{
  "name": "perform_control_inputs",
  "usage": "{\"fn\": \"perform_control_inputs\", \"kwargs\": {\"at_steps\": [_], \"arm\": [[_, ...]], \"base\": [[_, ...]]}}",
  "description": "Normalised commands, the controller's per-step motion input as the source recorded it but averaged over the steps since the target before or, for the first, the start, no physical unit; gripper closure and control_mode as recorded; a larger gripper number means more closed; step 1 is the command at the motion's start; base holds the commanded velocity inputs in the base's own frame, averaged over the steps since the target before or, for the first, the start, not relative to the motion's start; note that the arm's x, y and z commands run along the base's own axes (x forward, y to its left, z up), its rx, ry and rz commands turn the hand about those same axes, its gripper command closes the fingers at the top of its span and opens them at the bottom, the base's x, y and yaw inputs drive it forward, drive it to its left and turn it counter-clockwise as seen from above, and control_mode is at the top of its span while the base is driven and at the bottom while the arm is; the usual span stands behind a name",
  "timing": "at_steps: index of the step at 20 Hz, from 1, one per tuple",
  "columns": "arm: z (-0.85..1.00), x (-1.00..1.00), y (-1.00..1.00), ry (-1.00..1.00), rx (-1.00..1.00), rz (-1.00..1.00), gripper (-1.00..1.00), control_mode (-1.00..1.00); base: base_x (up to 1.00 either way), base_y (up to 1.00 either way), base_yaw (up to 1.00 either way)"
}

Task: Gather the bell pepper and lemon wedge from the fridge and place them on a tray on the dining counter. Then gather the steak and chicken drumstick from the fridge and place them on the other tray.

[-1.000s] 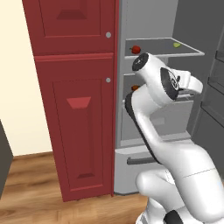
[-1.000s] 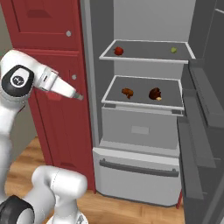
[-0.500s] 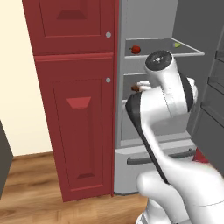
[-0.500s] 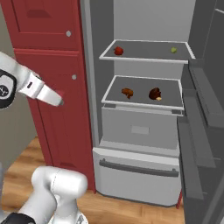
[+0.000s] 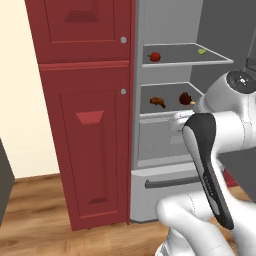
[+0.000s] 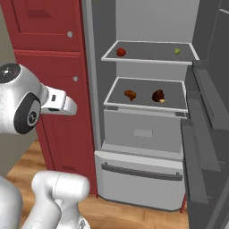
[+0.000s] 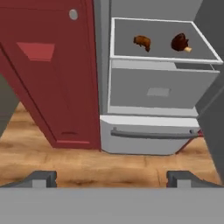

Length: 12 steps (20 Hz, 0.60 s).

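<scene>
The two dark fingertips [image 7: 43,178] rise far apart at the bottom of the hand view, the gripper [image 7: 111,179] spread wide with nothing between its jaws but bare wooden floor [image 7: 52,159] beyond. The hand hangs in the air well short of the open fridge [image 6: 147,134], facing it and tilted down. Nearest to it along the floor stands the red cabinet [image 5: 87,125], just beside the fridge on its left side, with a small round knob [image 5: 123,91] on its lower door. Low in the fridge is the grey freezer drawer with its long bar handle [image 7: 153,134], and above that a closed crisper drawer [image 7: 157,92]. On the lower shelf [image 6: 147,105] lie two brown pieces of meat, apart from each other: one on the left, probably the steak [image 6: 130,94], and one on the right with a pale bone end, which looks like the chicken drumstick [image 6: 158,95], though both are small and hard to tell for certain. On the upper shelf [image 6: 150,58], farther back, the red bell pepper [image 6: 120,52] sits toward the left and the small yellow-green lemon wedge [image 6: 177,51] toward the right, well apart.
</scene>
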Motion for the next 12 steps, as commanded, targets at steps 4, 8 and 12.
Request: {"fn": "perform_control_inputs", "kwargs": {"at_steps": [4,8,12], "arm": [[-0.02,0.00,0.09,0.00,-0.02,0.22,-1.00,-1.00],[0.00,0.00,0.00,-0.02,0.00,0.00,-1.00,-1.00],[0.00,0.00,0.00,0.00,0.00,0.00,-1.00,1.00]], "base": [[0.00,0.00,0.00],[0.00,0.00,0.00],[0.00,0.00,0.00]]}}
